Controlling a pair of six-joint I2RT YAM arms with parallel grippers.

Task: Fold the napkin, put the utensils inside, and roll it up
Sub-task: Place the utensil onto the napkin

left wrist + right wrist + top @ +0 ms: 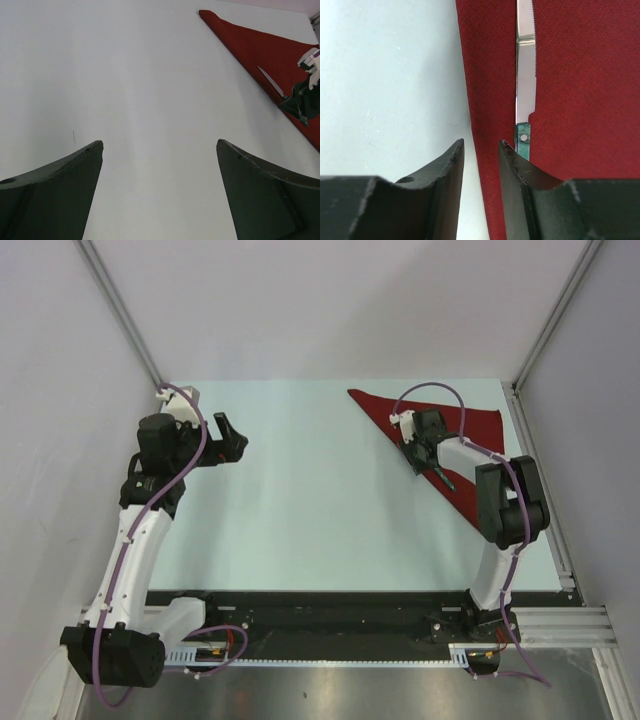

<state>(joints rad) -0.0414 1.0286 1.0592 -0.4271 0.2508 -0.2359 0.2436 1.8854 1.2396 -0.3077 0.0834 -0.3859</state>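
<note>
The dark red napkin lies folded into a triangle at the far right of the table. It also shows in the left wrist view and the right wrist view. On it lies the knife, teal handle toward my fingers, blade pointing away along the long edge. My right gripper is low over the napkin's long edge, jaws a narrow gap apart. The cloth edge and bare table show between them, and the knife sits just outside the right finger. My left gripper hangs wide open and holds nothing.
The pale table is walled in by grey panels, with metal frame posts at the far corners. A rail runs along the table's right edge. The arm bases sit on a black strip at the near edge.
</note>
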